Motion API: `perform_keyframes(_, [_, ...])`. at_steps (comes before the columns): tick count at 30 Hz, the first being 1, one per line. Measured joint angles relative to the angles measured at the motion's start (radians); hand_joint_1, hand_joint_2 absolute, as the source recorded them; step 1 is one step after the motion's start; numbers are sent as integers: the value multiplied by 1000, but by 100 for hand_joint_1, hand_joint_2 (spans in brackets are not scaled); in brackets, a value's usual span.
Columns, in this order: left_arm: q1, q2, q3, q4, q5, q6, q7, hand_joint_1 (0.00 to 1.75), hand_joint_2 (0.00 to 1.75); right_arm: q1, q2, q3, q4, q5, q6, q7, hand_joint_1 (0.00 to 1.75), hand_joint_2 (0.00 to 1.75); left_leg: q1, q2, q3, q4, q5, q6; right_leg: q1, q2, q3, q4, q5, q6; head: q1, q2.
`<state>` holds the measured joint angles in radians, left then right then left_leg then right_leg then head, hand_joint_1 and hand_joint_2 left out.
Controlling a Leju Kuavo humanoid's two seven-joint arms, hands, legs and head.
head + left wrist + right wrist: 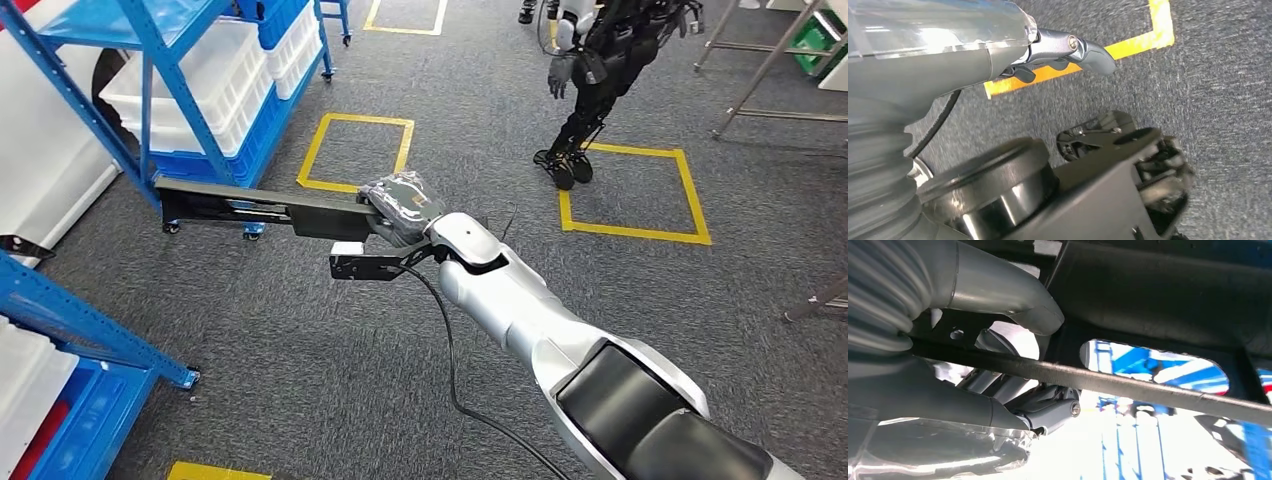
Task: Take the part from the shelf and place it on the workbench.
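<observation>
- Gripping the part (255,208), the right hand (400,205) is closed around one end of it; this long flat black piece sticks out level from the hand toward the blue shelf (160,70), above the grey carpet (300,350)
- Right wrist view: thick grey thumb (1013,300) pressed onto the dark body of the part (1158,300), grey fingers (1048,410) curled beneath its thin edge; blue shelf frame visible through a slot in the part
- Far end of the part lies near the shelf's lower corner post, by a small castor; whether it touches the frame cannot be told
- Left hand (1068,52): fingers partly curled, nothing seen in them, above carpet and yellow floor tape (1128,45)
- Containers: white bins (215,80) sit on the shelf's lower level, stacked over a blue crate (230,150); their contents cannot be made out
- Second blue rack (70,320), nearer the robot than the shelf, holds a white bin and a blue crate (90,420) with something red inside
- Another humanoid robot (600,70) stands well apart from the shelf, at a yellow taped square (630,195)
</observation>
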<state>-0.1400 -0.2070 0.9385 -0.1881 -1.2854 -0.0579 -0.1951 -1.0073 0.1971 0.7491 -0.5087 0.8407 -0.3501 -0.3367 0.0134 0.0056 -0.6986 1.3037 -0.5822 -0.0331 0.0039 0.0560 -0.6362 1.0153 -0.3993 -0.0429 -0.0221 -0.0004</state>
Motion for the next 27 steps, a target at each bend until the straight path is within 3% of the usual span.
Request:
perform_keyframes(2, [-1, 1, -3, 0, -4, 3, 5, 0, 175, 4, -1, 0, -1, 0, 0, -1, 175, 175, 4, -19, 39, -111, 79, -1, -3, 33, 0, 9, -4, 5, 0, 0])
perform_keyframes(4, [-1, 3, -7, 0, -8, 4, 9, 0, 175, 3, 0, 0, -2, 0, 0, -1, 175, 175, 12, -70, 87, -229, 129, 0, -5, 61, -8, 21, -8, 15, 0, 0])
perform_keyframes(6, [-2, 4, -10, 0, -9, 4, 11, 0, 175, 4, 1, -2, -4, 2, 0, 0, 175, 175, 12, -95, 101, -263, 129, 7, -9, 85, -20, 25, -5, 29, 0, 0])
perform_keyframes(8, [-4, 5, -14, 0, -10, 4, 13, 0, 175, 6, 0, -6, -5, 4, 0, 2, 175, 175, 11, -73, 103, -271, 133, 20, -13, 100, -28, 23, 0, 41, 0, 0])
perform_keyframes(10, [-6, 4, -16, 0, -10, 5, 14, 0, 175, 8, 1, -11, -7, 5, -1, 6, 175, 175, 12, -46, 107, -281, 140, 34, -8, 50, -48, 60, -23, 49, 0, 0])
perform_keyframes(12, [-6, 5, -16, 0, -10, 5, 19, 0, 175, 9, 5, -14, -10, 9, -1, 12, 175, 175, 8, -18, 109, -285, 141, 44, -7, -22, -104, 172, -80, 53, 0, 0])
perform_keyframes(14, [-5, 6, -16, 0, -10, 4, 31, 0, 175, 17, 9, -14, -12, 17, 0, 18, 175, 175, 4, 13, 110, -285, 139, 46, -12, -46, -162, 284, -117, 56, 0, 0])
perform_keyframes(15, [-6, 6, -16, 0, -10, 4, 36, 0, 175, 22, 10, -15, -13, 21, 0, 21, 175, 175, 4, 27, 110, -285, 137, 46, -14, -50, -169, 297, -112, 57, 0, 0])
perform_keyframes(16, [-8, 6, -16, 0, -10, 4, 40, 0, 175, 26, 10, -15, -13, 24, 0, 23, 175, 175, 3, 41, 112, -285, 136, 45, -15, -54, -154, 269, -90, 56, 0, 0])
perform_keyframes(17, [-9, 6, -17, 0, -10, 4, 42, 0, 175, 28, 11, -16, -14, 25, -1, 24, 175, 175, 3, 54, 114, -285, 133, 42, -15, -65, -121, 207, -58, 54, 0, 0])
perform_keyframes(19, [-11, 5, -17, 0, -10, 4, 46, 0, 175, 28, 15, -17, -18, 26, -1, 25, 175, 175, 0, 77, 120, -285, 127, 34, -4, -108, -48, 72, -15, 44, 0, 0])
perform_keyframes(20, [-11, 5, -17, 0, -10, 4, 48, 0, 175, 27, 18, -18, -20, 27, -1, 24, 175, 175, -2, 88, 123, -285, 123, 28, 2, -122, -27, 32, -8, 39, 0, 0])
perform_keyframes(21, [-12, 5, -17, 0, -10, 4, 50, 0, 175, 27, 21, -20, -21, 29, 0, 24, 175, 175, -4, 99, 126, -285, 119, 22, 8, -126, -20, 17, -10, 34, 0, 0])
perform_keyframes(23, [-15, 4, -17, 0, -10, 4, 52, 0, 175, 27, 25, -26, -22, 38, 0, 24, 175, 175, -3, 117, 133, -288, 113, 10, 8, -99, -18, 11, -9, 24, 0, 0])
perform_keyframes(25, [-17, 5, -17, 0, -10, 4, 51, 0, 175, 27, 29, -36, -23, 46, 0, 25, 175, 175, 1, 87, 129, -258, 87, 1, 2, -75, -7, 0, -5, 12, 0, 0])
perform_keyframes(27, [-14, 6, -17, 0, -10, 4, 50, 0, 175, 26, 40, -42, -23, 51, 0, 26, 175, 175, 4, 29, 83, -149, 30, -4, -1, -51, 0, -5, -4, 2, 0, 0])
